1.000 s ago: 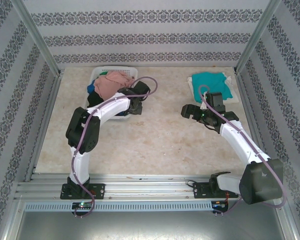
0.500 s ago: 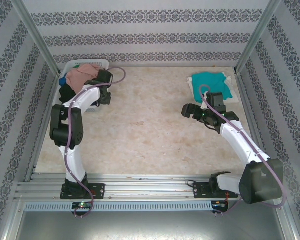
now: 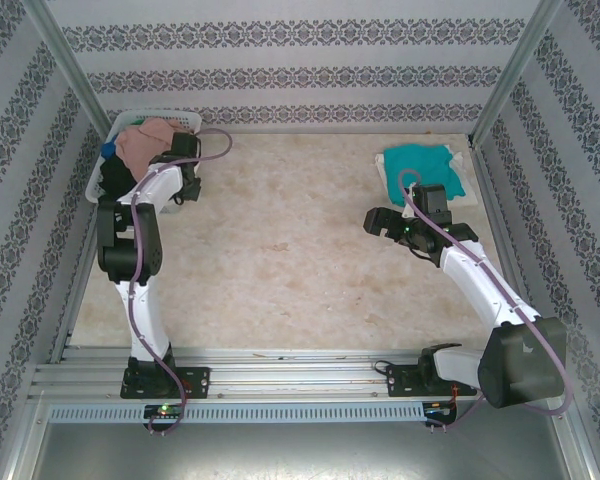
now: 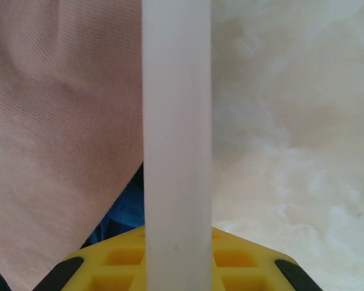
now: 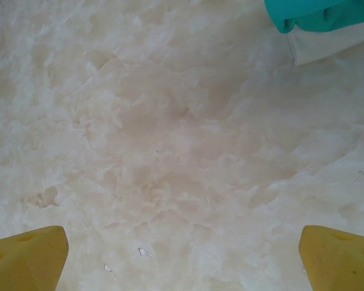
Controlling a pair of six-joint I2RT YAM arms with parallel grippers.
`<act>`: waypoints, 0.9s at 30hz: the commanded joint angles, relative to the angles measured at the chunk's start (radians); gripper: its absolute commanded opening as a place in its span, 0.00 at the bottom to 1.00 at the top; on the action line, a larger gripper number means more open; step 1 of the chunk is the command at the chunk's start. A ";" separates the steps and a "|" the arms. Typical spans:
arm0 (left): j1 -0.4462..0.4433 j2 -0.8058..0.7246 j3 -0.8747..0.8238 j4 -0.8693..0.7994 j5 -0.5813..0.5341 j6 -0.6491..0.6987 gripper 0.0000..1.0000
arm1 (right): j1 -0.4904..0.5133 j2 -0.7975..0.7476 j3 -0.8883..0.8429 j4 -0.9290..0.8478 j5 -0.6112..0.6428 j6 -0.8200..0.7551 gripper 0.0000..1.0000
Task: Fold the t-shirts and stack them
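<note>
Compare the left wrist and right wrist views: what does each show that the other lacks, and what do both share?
Left wrist: the white basket rim running up the middle, clamped in the left gripper, with the salmon-pink shirt and blue cloth to its left. Right wrist: the teal shirt on a white cloth, top right. Shared: the marbled table and yellow fingers.

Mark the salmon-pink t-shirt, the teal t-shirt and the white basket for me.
salmon-pink t-shirt (image 3: 145, 142): top external view, middle of the bunched cloth.
teal t-shirt (image 3: 420, 162): top external view, centre of its upper face.
white basket (image 4: 176, 151): left wrist view, on its rim.
</note>
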 commanded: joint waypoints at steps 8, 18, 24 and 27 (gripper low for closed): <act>0.083 0.035 0.070 0.037 -0.029 -0.043 0.00 | 0.012 0.002 0.030 -0.010 0.024 0.019 0.98; 0.084 0.053 0.124 0.000 -0.017 -0.078 0.19 | 0.026 0.007 0.036 -0.011 0.029 0.019 0.98; 0.059 -0.070 0.118 -0.026 0.042 -0.134 0.66 | 0.027 -0.013 0.039 -0.021 0.041 0.009 0.98; 0.059 -0.133 0.108 -0.013 0.050 -0.189 0.78 | 0.030 -0.023 0.039 -0.020 0.054 0.003 0.98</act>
